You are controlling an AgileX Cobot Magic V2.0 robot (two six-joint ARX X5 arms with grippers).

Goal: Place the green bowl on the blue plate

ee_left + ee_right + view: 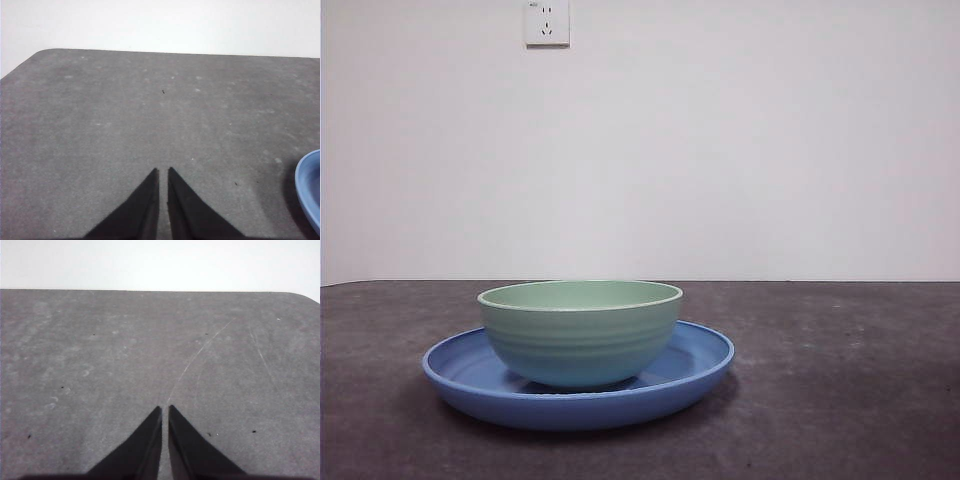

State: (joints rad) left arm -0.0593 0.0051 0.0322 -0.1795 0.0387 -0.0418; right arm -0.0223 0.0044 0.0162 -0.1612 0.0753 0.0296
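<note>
The pale green bowl (580, 330) stands upright inside the blue plate (705, 365) on the dark table, left of centre in the front view. No arm shows in that view. In the left wrist view, my left gripper (162, 172) is shut with nothing in it, held over bare table, and an edge of the blue plate (310, 192) peeks in at the side. My right gripper (165, 410) is likewise shut and holds nothing, above bare table with neither bowl nor plate in its view.
The dark grey table top (840, 400) stretches around the plate. A white wall with a socket (547, 22) stands behind. The table's far edge and a rounded corner (45, 52) show in the wrist views.
</note>
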